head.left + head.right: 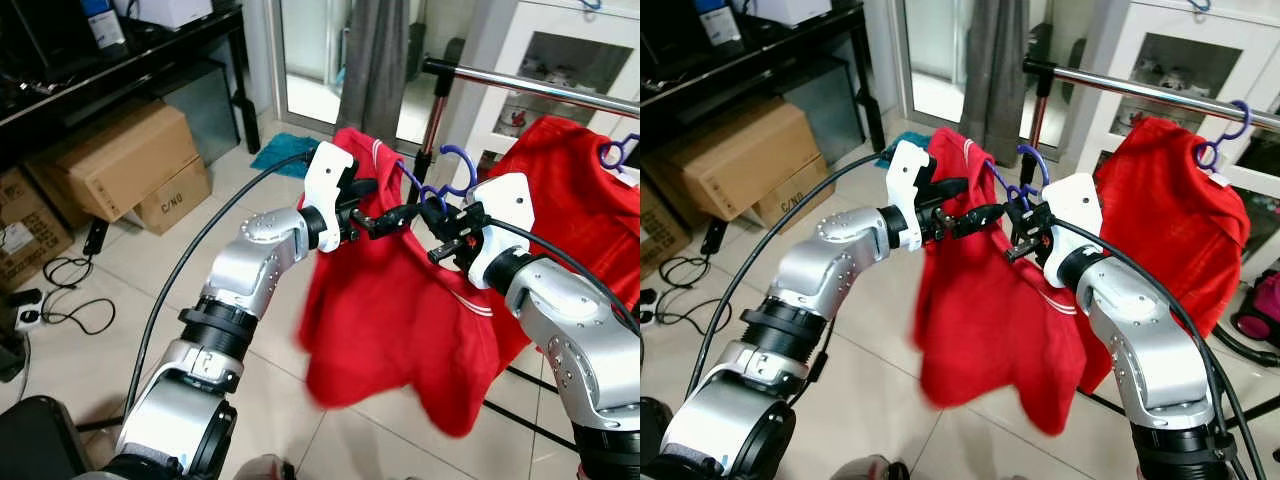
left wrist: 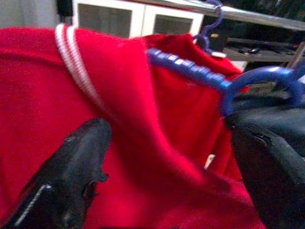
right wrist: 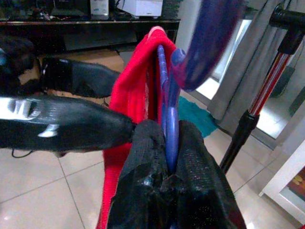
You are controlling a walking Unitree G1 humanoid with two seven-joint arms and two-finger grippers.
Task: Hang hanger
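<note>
two grippers raised ahead of me, meeting at a blue hanger [image 1: 440,185] that carries a red shirt [image 1: 400,310]. my right gripper [image 3: 167,143] is clamped on the hanger's neck; in the right wrist view both padded fingers press the blue stem between them, hook curving up above. my left gripper [image 1: 395,220] reaches in from 9 o'clock of the hanger, fingers spread apart, one each side of the shirt's collar area, grasping nothing that i can confirm. in the left wrist view one black finger [image 2: 71,176] lies against the red cloth, the white-striped collar [image 2: 78,71] beyond it.

hanger sits below and short of the chrome rail [image 1: 540,88], hook not over it. second red shirt [image 1: 580,200] already hangs on the rail at 3 o'clock of mine, on its own blue hanger [image 1: 618,152]. cardboard boxes [image 1: 125,165] at 10 o'clock on the tiled floor [image 1: 130,290].
</note>
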